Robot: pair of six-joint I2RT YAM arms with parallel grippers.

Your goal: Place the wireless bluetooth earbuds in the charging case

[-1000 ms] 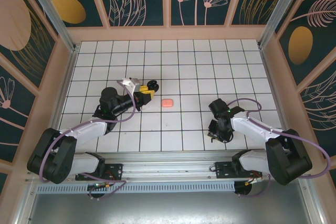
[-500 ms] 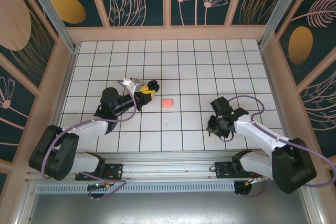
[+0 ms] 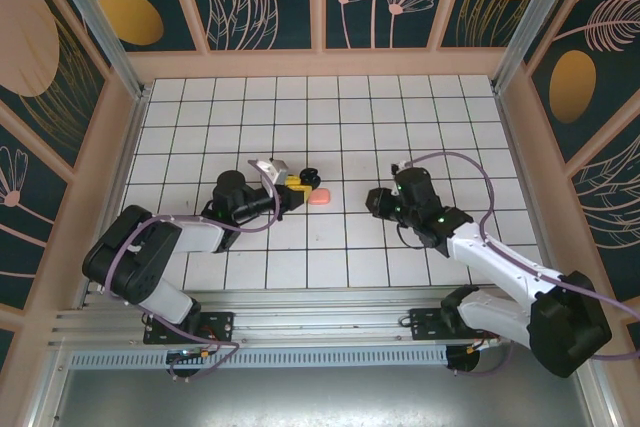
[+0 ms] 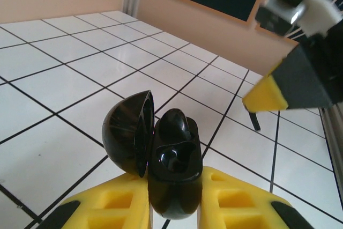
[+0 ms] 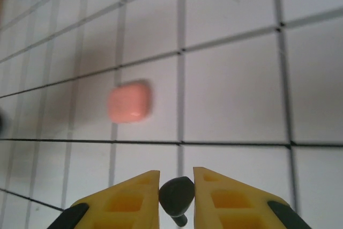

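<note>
Left gripper clamped tight on the open black case; right gripper pinching a black earbud.
Black case is held just behind the pink case, lid tipped back. Earbud is near the pink case's right side, touching neither case. Opening and pickup look done. Left to do, by my reading: carry the earbud across and seat it. Cannot tell whether the black case's wells hold anything.

black case: glossy plastic | pink case: matt, smooth | tiles: glossy
</note>
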